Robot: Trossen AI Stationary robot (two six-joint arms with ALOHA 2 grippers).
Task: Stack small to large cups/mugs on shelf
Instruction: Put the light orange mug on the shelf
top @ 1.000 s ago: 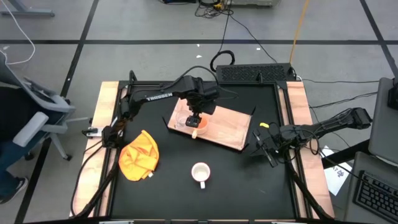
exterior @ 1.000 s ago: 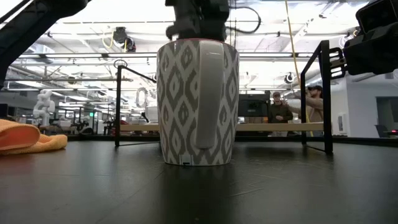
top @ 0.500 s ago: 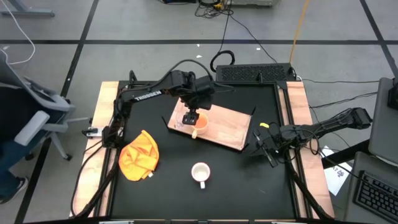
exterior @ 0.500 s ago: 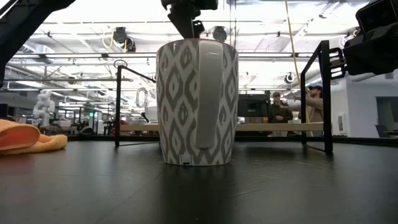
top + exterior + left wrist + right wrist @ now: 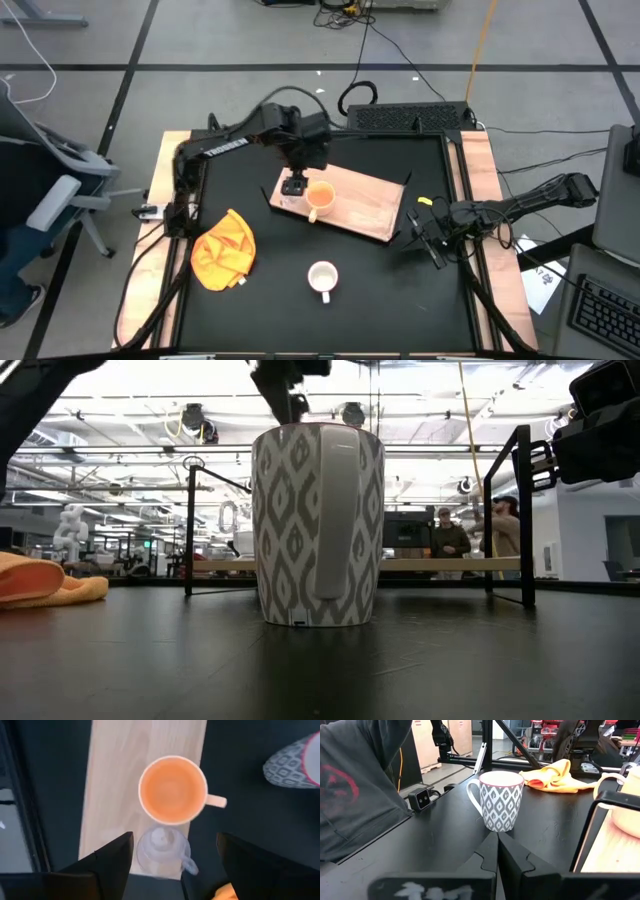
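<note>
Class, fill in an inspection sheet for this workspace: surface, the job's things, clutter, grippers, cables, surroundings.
Surface: black tabletop, wooden side edges.
Job's things: yellow-orange mug and clear glass cup side by side on the wood shelf; white patterned mug upright on the tabletop, off the shelf.
Clutter: orange-yellow cloth on the tabletop.
Grippers: left gripper open above the shelf's end, holding nothing; right gripper shut, empty, at the table's right edge.
Cables: black loops on the floor.
Surroundings: people standing far behind.
</note>
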